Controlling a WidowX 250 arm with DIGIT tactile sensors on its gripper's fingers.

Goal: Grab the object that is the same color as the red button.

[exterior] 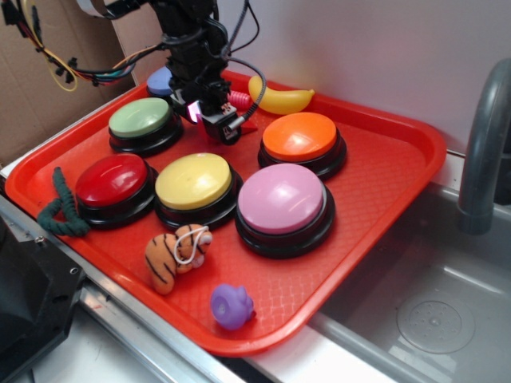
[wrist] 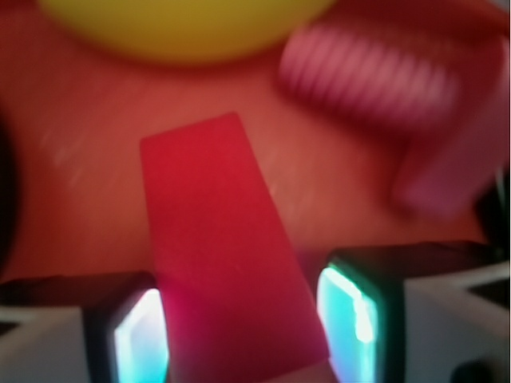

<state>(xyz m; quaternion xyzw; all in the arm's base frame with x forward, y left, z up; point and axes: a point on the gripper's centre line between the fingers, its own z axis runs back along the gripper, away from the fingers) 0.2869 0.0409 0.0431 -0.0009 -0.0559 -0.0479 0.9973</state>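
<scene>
The dark-red wedge block (wrist: 215,231) lies on the red tray (exterior: 383,159), with its near end between my gripper's (wrist: 243,335) two fingers. Both lit pads sit against its sides. In the exterior view my gripper (exterior: 227,128) is down at the tray's back, between the green button (exterior: 142,118) and the orange button (exterior: 301,136), and only a tip of the wedge (exterior: 248,126) shows beside it. The red button (exterior: 112,179) stands at the tray's left front, well away from my gripper.
A pink toy screw (wrist: 375,80) and a yellow banana (exterior: 283,100) lie just beyond the wedge. Yellow (exterior: 194,180), pink (exterior: 281,199) and blue (exterior: 160,80) buttons, a tiger toy (exterior: 172,255), a purple toy (exterior: 231,306) and a green rope (exterior: 60,207) also sit on the tray. A sink (exterior: 431,319) is at right.
</scene>
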